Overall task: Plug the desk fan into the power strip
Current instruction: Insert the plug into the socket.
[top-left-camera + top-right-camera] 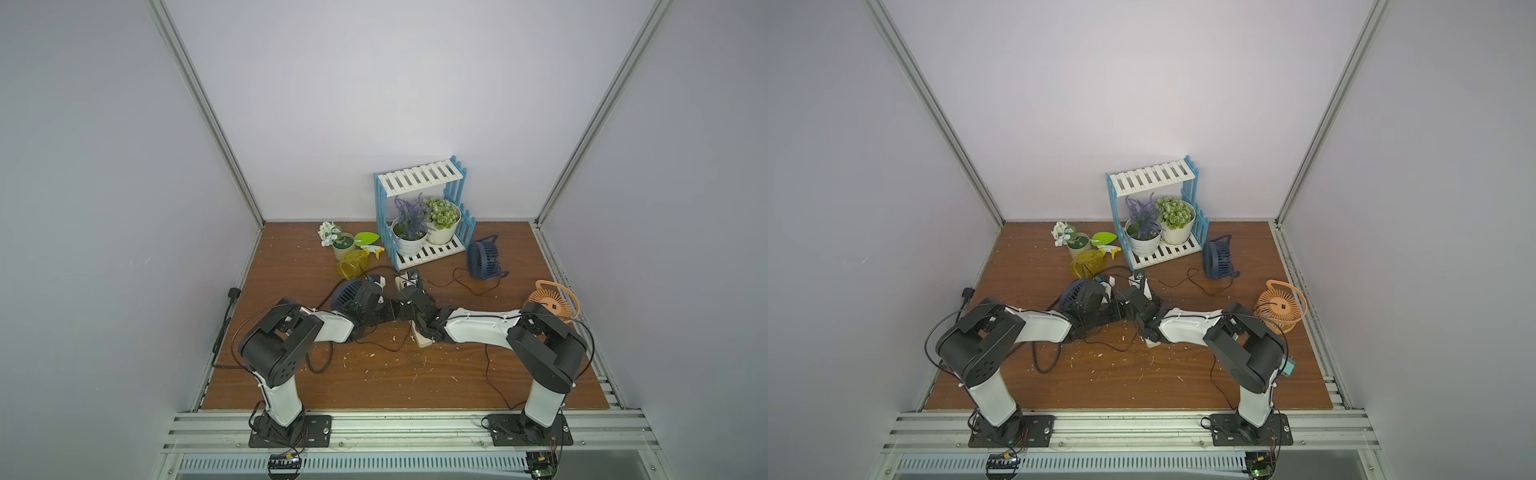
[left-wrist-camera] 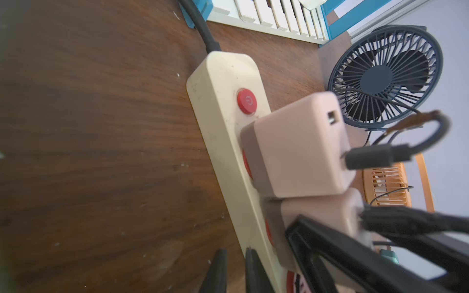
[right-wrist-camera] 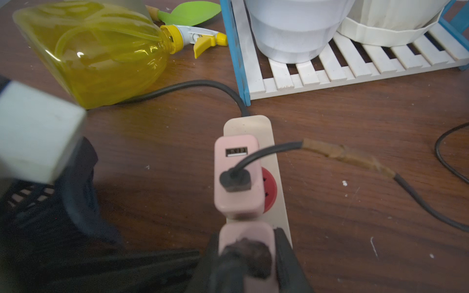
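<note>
Power strip (image 1: 424,341) lies near the middle of the wooden table (image 1: 415,382), in front of the blue-and-white plant shelf (image 1: 419,178). In both top views the left arm (image 1: 332,328) and right arm (image 1: 478,330) meet over it, so little more than its cream near end (image 1: 1152,343) shows. A dark blue desk fan (image 1: 484,259) stands beside the shelf, an orange fan (image 1: 552,305) sits by the right arm's elbow, and another dark blue fan (image 1: 347,293) sits just beside the left arm's wrist. In the left wrist view the strip runs lengthwise. Its thick black cord (image 2: 200,25) is at the far end, then the red button (image 2: 246,101), then a pink USB adapter (image 2: 299,144) plugged in with a black cable in it. The left gripper (image 2: 234,253) has its fingers drawn almost together, with a sliver of table between them and nothing held; one finger overlaps the strip's edge. In the right wrist view the right gripper (image 3: 247,241) is clamped on a second pink adapter (image 3: 243,232), which sits over the strip just beside the first. Whether its prongs are fully seated cannot be told. A red socket (image 3: 269,189) peeks out beside the first adapter, whose cable carries a wrap of brown tape (image 3: 347,157). A yellow spray bottle (image 3: 101,55) lies on its side near the cord.
</note>
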Controlling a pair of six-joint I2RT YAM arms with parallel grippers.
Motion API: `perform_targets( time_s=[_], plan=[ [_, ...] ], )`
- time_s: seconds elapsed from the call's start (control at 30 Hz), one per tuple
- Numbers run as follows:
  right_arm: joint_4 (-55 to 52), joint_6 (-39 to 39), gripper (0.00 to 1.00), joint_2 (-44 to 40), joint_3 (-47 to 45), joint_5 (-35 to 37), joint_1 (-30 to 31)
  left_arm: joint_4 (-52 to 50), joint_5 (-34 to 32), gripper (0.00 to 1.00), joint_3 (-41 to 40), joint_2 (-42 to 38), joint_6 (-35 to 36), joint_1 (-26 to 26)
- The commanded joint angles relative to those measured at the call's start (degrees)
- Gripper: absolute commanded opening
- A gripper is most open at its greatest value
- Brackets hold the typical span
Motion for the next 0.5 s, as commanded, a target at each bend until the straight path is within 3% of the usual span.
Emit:
perform_targets(
  time_s=[0.0, 0.17, 0.3, 0.47],
  plan=[
    [-34.88, 4.17, 0.00, 12.99, -12.37, -21.17, 2.22, -0.21, 0.88, 0.18, -0.38, -1.43, 1.45, 0.87],
    [-38.15, 3.07, 0.01, 0.34, -3.30, -17.30, 2.24, -0.25, 1.66, 0.22, -0.41, -2.58, 1.93, 1.03],
    [-36.31, 0.63, 0.35, -3.89, 5.94, -15.52, 2.24, -0.30, 1.74, 0.26, -1.03, -4.20, 2.34, 1.09],
    [-33.49, -2.24, 0.57, -11.40, 8.37, -13.27, 2.42, -0.34, 1.72, 0.28, -2.46, -6.58, 0.65, 1.09]
  ],
)
